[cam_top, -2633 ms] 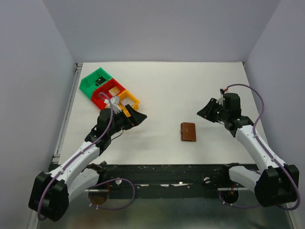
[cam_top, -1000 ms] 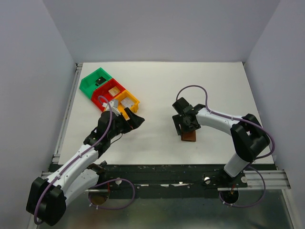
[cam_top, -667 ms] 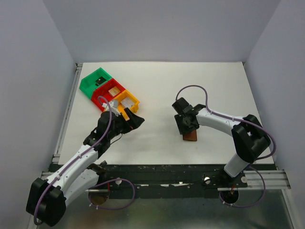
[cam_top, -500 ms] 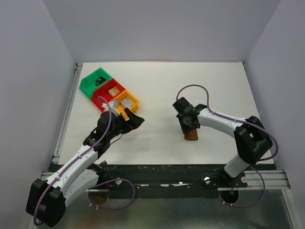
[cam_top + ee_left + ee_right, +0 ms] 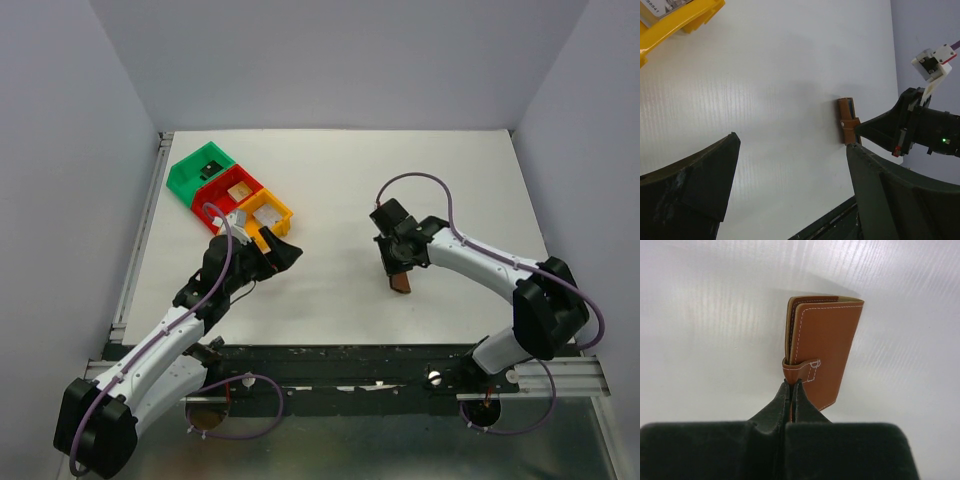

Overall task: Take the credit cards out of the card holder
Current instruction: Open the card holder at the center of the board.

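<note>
The card holder (image 5: pixel 822 345) is a brown leather wallet, closed, with its small tab wrapped over the edge. It is tipped up on its edge on the white table (image 5: pixel 340 180). My right gripper (image 5: pixel 792 384) is shut on the card holder's near edge just below the tab, with a sliver of leather pinched between the fingers. From above, the right gripper (image 5: pixel 397 257) covers the top of the card holder (image 5: pixel 402 283). The credit cards are hidden inside it. My left gripper (image 5: pixel 290 250) hovers wide open and holds nothing; its wrist view shows the card holder (image 5: pixel 846 120) far off.
Joined green (image 5: pixel 205 168), red (image 5: pixel 228 192) and yellow (image 5: pixel 265 212) bins sit at the back left, just beyond my left gripper, with small items in them. The yellow bin's corner (image 5: pixel 680 20) shows in the left wrist view. Grey walls enclose the table.
My right gripper has shut on the card holder's edge, and the holder has tipped from flat onto its edge, shifting slightly right. The left arm has barely moved.
</note>
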Action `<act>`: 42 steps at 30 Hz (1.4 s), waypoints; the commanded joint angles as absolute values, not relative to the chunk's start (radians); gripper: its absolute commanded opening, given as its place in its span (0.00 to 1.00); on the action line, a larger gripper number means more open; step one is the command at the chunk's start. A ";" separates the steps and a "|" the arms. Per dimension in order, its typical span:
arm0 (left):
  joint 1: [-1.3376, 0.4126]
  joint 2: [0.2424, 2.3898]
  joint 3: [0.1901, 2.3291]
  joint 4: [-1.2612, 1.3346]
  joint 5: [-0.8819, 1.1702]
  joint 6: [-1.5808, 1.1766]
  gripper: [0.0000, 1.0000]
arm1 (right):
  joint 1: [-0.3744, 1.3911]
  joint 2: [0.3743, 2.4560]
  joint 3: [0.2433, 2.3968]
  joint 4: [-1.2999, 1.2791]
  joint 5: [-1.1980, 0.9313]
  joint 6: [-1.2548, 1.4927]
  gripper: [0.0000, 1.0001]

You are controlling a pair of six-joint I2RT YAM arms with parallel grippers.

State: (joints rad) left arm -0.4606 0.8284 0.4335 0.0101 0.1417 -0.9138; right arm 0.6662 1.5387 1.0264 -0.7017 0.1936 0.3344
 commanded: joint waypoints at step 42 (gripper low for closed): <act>-0.225 1.114 0.509 1.595 0.907 -1.425 0.99 | 0.472 1.178 0.796 0.962 -1.204 1.173 0.00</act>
State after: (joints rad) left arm -0.1921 1.1149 0.4469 1.2476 0.8017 -1.4048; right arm 0.4740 1.1614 0.7990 0.8146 -1.1496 1.1019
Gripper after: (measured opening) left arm 0.993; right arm 0.012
